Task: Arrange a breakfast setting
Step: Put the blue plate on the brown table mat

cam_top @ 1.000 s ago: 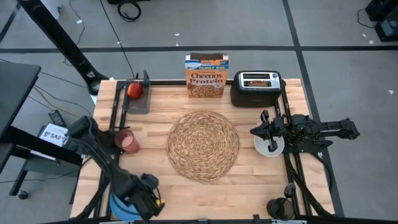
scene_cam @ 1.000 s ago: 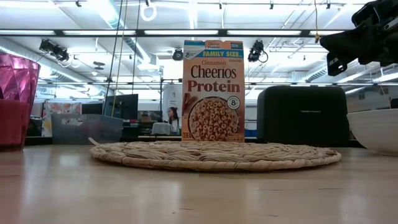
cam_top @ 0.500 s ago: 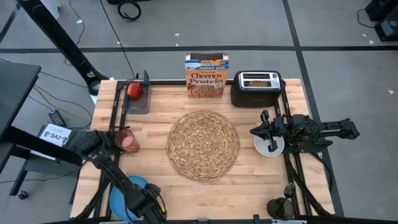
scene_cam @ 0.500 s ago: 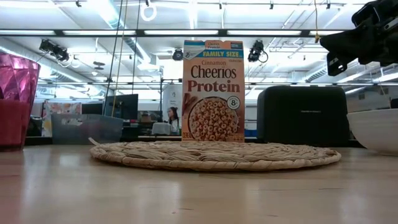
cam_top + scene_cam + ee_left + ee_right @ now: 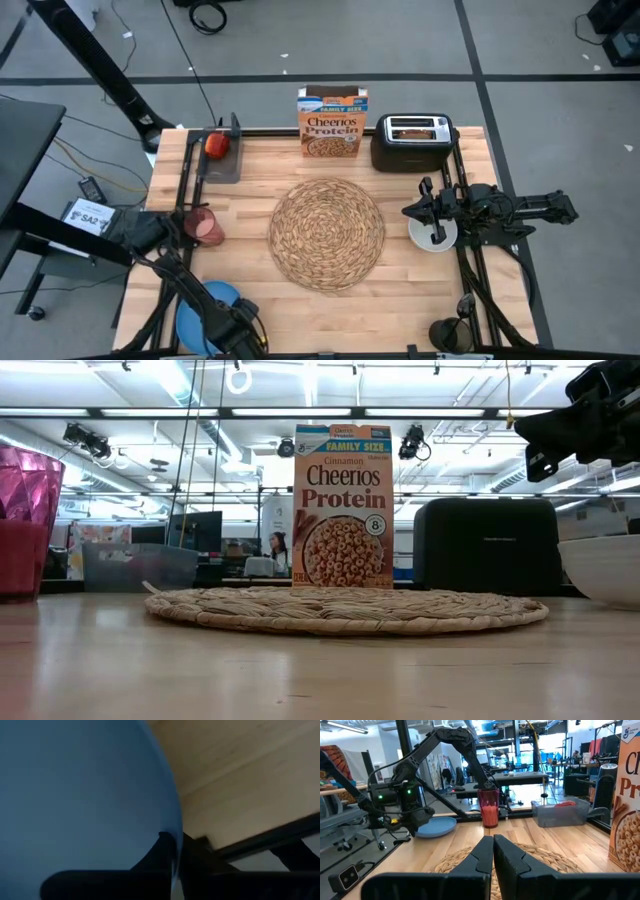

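Observation:
The blue plate [image 5: 203, 306] lies at the table's near left corner, with my left gripper [image 5: 230, 325] shut on its near right rim. The round straw placemat [image 5: 327, 233] lies in the table's middle. The pink cup [image 5: 205, 226] stands to its left. The red apple [image 5: 216, 145] sits on a dark tray [image 5: 222, 165] at the far left. A toast slice [image 5: 418, 128] sticks out of the toaster. My right gripper [image 5: 424, 212] hovers shut over the small white bowl [image 5: 436, 234] at the right. A spoon stands in the dark cup at the near right corner. My left gripper pinches the plate's rim [image 5: 174, 822] between its two fingers, one finger [image 5: 162, 851] on the plate's upper face and the other outside the rim. The fingers come down at a slant from above. Whether the plate is clear of the table I cannot tell.
The orange Cheerios box [image 5: 332, 123] and the black toaster [image 5: 412, 143] stand along the far edge. A dark cup [image 5: 448, 335] sits at the near right corner. Bare wood lies between the placemat and the near edge.
My left gripper has gone toward the table's near edge, from over the plate to its near right rim, so more of the plate shows now.

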{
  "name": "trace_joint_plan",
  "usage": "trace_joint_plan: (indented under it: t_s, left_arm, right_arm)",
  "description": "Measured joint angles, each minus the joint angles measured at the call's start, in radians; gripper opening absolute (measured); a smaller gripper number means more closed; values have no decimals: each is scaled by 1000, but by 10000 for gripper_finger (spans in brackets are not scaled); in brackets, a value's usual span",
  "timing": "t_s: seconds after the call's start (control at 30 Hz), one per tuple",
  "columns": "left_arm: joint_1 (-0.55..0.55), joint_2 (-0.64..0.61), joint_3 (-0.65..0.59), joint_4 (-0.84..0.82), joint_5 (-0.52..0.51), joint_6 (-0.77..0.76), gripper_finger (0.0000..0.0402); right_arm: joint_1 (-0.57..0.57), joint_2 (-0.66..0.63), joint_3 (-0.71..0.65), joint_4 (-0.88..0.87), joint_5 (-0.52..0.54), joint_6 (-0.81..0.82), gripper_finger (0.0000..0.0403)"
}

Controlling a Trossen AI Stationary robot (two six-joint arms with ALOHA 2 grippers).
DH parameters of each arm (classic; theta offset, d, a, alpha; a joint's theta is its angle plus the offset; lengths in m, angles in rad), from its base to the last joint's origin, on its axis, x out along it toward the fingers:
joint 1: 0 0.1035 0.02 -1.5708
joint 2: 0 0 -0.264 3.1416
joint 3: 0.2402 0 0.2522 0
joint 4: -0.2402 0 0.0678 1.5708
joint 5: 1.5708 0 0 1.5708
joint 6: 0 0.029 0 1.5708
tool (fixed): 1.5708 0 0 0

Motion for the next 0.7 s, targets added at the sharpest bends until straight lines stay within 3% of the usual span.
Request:
trace_joint_plan:
  t_s: [0.13,0.27,0.4,0.53,0.6,0.7]
  left_arm:
    - [-10,0,85,-63,-3,44,15]
    - [-16,-1,238,-135,-61,203,14]
    - [-16,-2,397,-223,-207,450,12]
    - [14,-2,495,-270,-270,762,11]
    - [39,-2,518,-257,-281,941,11]
    - [87,-3,527,-257,-284,1177,11]
  right_arm:
    - [0,0,0,0,0,0,22]
    - [0,0,0,9,33,-8,22]
    - [0,0,0,34,60,-8,23]
    - [0,1,0,78,65,25,22]
    - [1,10,0,148,149,194,22]
    - [0,11,0,198,342,654,23]
